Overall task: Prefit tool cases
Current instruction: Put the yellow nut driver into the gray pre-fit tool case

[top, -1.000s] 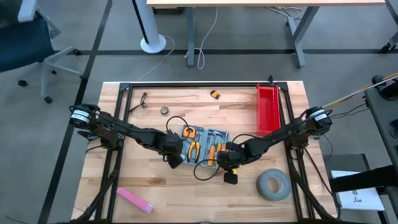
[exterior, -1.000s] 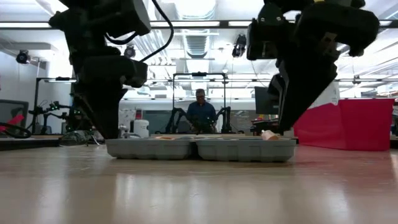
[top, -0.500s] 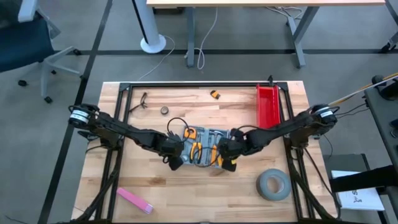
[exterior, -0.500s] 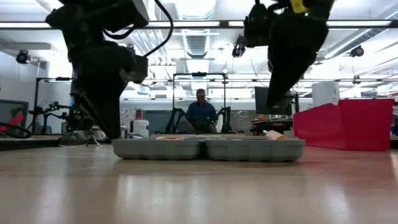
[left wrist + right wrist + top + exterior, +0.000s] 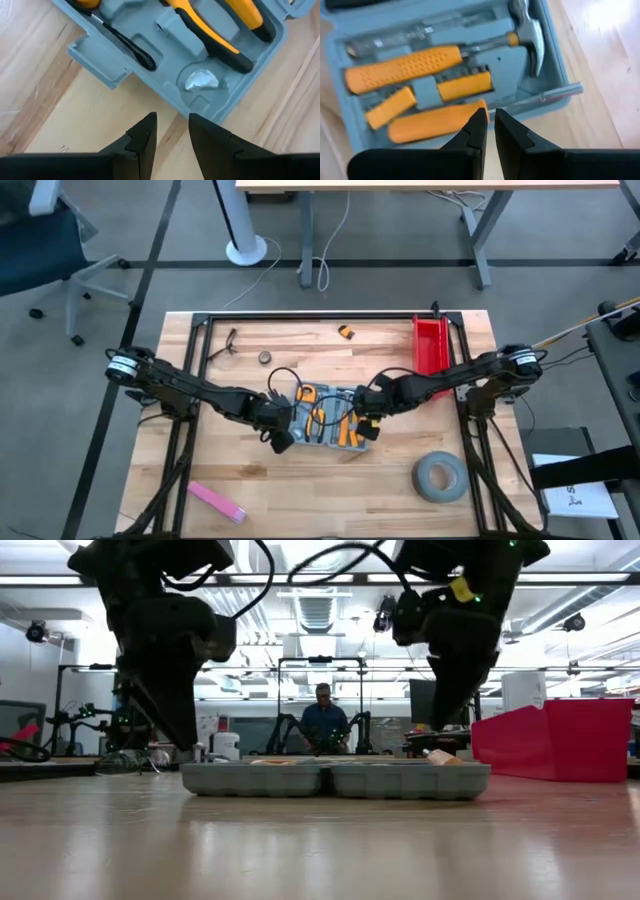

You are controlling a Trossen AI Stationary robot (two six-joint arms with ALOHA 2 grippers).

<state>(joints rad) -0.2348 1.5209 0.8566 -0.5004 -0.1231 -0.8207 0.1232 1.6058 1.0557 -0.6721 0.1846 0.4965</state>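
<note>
The left end effector (image 5: 170, 131), fingers slightly apart and holding nothing, hovers beside the one open tool case (image 5: 325, 416) at its 9 o'clock. The right end effector (image 5: 490, 117), clenched and empty, hangs over the case's right edge.

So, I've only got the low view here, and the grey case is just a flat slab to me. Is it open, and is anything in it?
Observer: The tool case lies open flat. The right wrist view shows a hammer and orange-handled tools seated in its recesses.
Operator: Is the left end effector gripping its edge?
Observer: No. The left end effector is open over the table, just off the case's rim, holding nothing.
Operator: And the right one?
Observer: The right end effector is shut and empty, above the hammer's half.
</note>
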